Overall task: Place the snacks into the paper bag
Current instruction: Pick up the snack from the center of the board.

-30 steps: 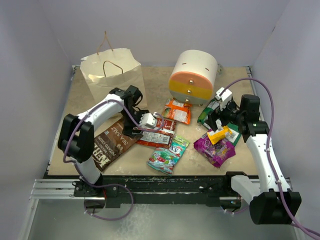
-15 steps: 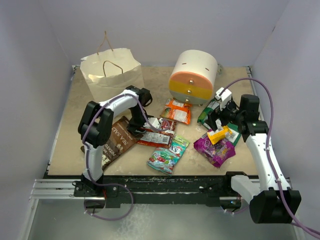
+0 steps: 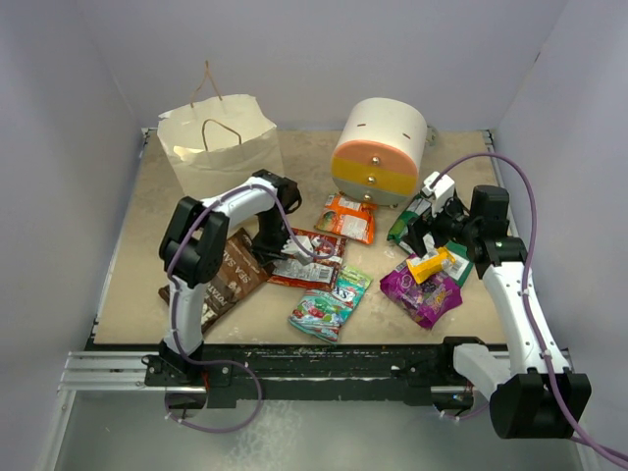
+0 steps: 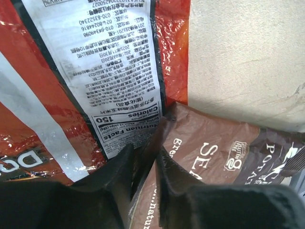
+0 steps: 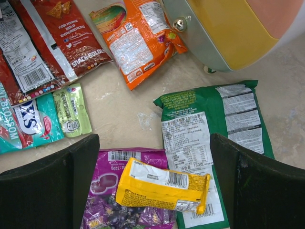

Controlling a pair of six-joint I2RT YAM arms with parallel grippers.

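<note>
Step in hand: by my reading, the pick-up of the first snack, the brown chip bag. None of the packets on view were in the paper bag yet.
Left pincer: low on the table, fingers nearly together, with the chip bag's far right edge pinched up between them; it gripped that bag.
Right pincer: spread wide and holding nothing, above the yellow box.
Chip bag: flat at the left of the pile, its top corner lying just over the red-white packet.
Paper bag: upright at the far left corner, mouth open upward, string handles standing up.
Other snacks: the orange packet lay just in front of the round drawer unit, and the teal candy nearest the arms. The green-white packet and purple packet lay at the right, with the yellow box resting across both.
Next move: probably a straight lift, high enough to clear the paper bag's rim, then a carry back and left.
Edges: the hold was on one thin edge only, so the bag would likely hang and swing. The red-white packet touched it and could drag along.
Open room: bare table lay between the pile and the paper bag; the left wall stood close beside the bag.
</note>
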